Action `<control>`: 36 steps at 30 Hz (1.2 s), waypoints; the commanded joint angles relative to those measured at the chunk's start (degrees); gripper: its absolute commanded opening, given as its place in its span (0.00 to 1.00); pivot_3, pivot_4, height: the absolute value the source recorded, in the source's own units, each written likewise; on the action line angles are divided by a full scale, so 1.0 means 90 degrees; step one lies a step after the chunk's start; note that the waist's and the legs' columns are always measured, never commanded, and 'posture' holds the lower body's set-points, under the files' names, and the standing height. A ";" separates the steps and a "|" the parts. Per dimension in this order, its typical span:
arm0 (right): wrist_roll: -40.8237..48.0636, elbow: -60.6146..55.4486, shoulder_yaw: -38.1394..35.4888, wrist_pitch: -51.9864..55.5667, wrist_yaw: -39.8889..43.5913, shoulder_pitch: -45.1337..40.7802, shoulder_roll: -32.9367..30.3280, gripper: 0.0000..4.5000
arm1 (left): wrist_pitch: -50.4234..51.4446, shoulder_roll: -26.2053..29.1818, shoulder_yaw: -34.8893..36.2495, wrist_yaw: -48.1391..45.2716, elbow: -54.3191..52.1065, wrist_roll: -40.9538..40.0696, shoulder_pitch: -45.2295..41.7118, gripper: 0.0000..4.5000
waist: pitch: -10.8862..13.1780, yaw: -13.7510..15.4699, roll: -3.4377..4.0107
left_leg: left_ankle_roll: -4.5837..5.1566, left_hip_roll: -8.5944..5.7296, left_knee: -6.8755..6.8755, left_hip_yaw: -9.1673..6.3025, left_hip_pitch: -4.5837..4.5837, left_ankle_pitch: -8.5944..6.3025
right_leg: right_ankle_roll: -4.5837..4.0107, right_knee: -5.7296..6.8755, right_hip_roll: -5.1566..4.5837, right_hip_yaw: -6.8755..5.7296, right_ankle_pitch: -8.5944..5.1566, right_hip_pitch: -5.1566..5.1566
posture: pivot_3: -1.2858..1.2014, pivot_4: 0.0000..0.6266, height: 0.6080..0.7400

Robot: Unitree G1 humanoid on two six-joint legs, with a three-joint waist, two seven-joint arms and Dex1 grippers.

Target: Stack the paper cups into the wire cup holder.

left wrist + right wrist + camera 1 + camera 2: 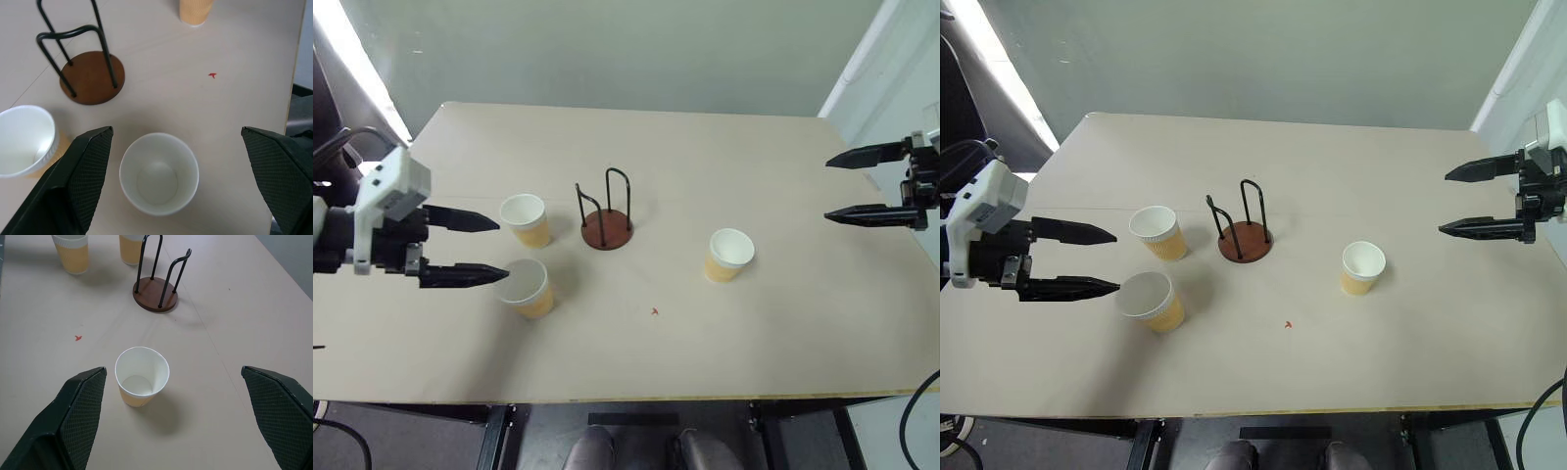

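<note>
1. Nearest the robot: a small red mark (654,311) on the beige table (724,362), between the near-left cup and the right cup, touching neither.
2. Near-left paper cup (526,287): upright, yellow-orange outside, white inside, empty. The left gripper's nearer fingertip is at its rim (contact can't be judged). In the left wrist view this cup (159,173) sits between the two black fingers, w/ nothing clamped.
3. Left gripper (465,247): jaws spread wide, pointing toward the table's middle, holding nothing.
4. Second left paper cup (526,219): upright, just beyond the first, close but apart from it; the gripper's farther fingertip ends just short of it.
5. Right paper cup (728,254): upright, alone on the right half, well apart from the other two. The right wrist view looks straight into it (141,375) (empty, white base visible).
6. Wire cup holder (606,231): round reddish-brown disc w/ black upright wire loops, standing near the table's centre, between the left cups and the right cup; just beside the second left cup. No cup in it.
7. Right gripper (862,182): over the table's far-right edge, jaws wide apart, empty, well clear of the right cup.
</note>
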 commanded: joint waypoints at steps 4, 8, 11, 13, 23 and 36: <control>0.0106 -0.0086 -0.0346 -0.0049 0.0012 -0.0046 -0.0114 1.00 | -0.0050 -0.0341 -0.0954 0.0276 -0.0010 0.0539 -0.1001 1.00 | 0.0000 0.0025 0.0000 | -0.0001 -0.0001 0.0003 0.0001 0.0001 0.0001 | 0.0002 0.0002 0.0000 0.0004 0.0001 0.0000 | 0.52 0.24 1.00; 0.0437 -0.0384 -0.0447 0.0141 0.0023 0.0034 -0.0181 1.00 | -0.0009 -0.0711 -0.1613 0.0582 0.0059 0.1087 -0.1522 1.00 | 0.0000 0.0018 0.0000 | 0.0000 -0.0002 0.0007 0.0007 0.0000 0.0001 | 0.0009 0.0000 0.0000 0.0017 0.0005 -0.0002 | 0.52 0.24 1.00; 0.0803 -0.0702 -0.0574 0.0423 0.0023 0.0074 -0.0192 1.00 | 0.0143 -0.1176 -0.2078 0.1035 0.0080 0.1509 -0.1856 1.00 | 0.0001 0.0017 0.0002 | -0.0008 -0.0004 0.0006 0.0017 -0.0001 0.0005 | 0.0012 -0.0002 0.0000 0.0025 0.0006 -0.0006 | 0.52 0.24 1.00; 0.0891 -0.0883 -0.0636 0.0564 0.0008 0.0120 -0.0154 1.00 | 0.0311 -0.1533 -0.2248 0.1350 0.0134 0.1663 -0.2086 1.00 | 0.0001 0.0016 0.0002 | -0.0008 -0.0003 0.0005 0.0022 -0.0002 0.0006 | 0.0016 -0.0003 0.0003 0.0029 0.0008 -0.0005 | 0.52 0.24 1.00; 0.0961 -0.1293 -0.0872 0.0782 -0.0263 0.0386 -0.0149 1.00 | 0.1314 -0.2905 -0.2894 0.2560 0.0511 0.2329 -0.2723 1.00 | 0.0001 0.0021 0.0001 | -0.0003 -0.0009 0.0043 0.0039 -0.0007 0.0004 | 0.0058 -0.0009 0.0005 0.0060 0.0032 0.0005 | 0.52 0.24 1.00; 0.1127 -0.1721 -0.1141 0.1007 -0.0483 0.0742 -0.0192 1.00 | 0.0983 -0.4187 -0.3007 0.3159 0.1768 0.2897 -0.3467 0.92 | 0.0000 0.0092 0.0001 | 0.0010 -0.0015 0.0062 0.0047 -0.0005 0.0004 | 0.0083 -0.0057 0.0007 0.0073 0.0045 0.0026 | 0.52 0.24 1.00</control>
